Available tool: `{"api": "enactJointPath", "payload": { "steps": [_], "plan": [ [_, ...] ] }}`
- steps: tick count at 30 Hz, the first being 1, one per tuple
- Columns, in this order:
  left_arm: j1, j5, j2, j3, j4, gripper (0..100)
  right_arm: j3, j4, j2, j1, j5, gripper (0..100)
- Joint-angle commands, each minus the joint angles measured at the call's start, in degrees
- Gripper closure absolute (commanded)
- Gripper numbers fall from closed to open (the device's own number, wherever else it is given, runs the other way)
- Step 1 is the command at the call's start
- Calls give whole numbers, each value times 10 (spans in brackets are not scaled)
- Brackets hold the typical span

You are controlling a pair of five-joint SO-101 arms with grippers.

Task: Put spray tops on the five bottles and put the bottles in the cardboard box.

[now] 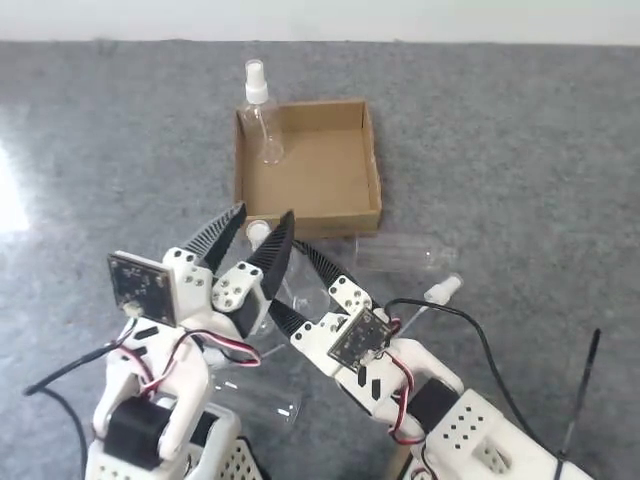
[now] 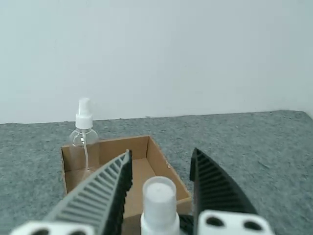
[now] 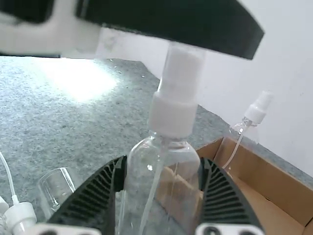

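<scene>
My right gripper (image 3: 162, 165) pinched the bottle (image 3: 164, 142) beside the cardboard box's (image 1: 310, 214) near wall, left gripper (image 2: 161, 155) spread around its spray top (image 2: 159, 196); I judged capping done, boxing next, needing a lift over that wall.

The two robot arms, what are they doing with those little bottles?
The right hand grips a clear bottle, while the left hand sits open around the white spray top on its neck, apparently fitting it. One capped bottle already stands in the cardboard box.
</scene>
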Motion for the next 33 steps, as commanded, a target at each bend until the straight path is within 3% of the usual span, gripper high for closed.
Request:
{"api": "enactJointPath", "payload": {
  "steps": [1, 17, 33],
  "plan": [
    [-31, 4, -4, -44, 2, 823, -7, -18, -10, 9, 5, 908],
    [-95, 34, -4, -53, 1, 819, -7, -18, -13, 10, 5, 908],
    [-93, 33, -4, -23, 0, 819, -11, -23, -15, 12, 6, 908]
  ]
}}
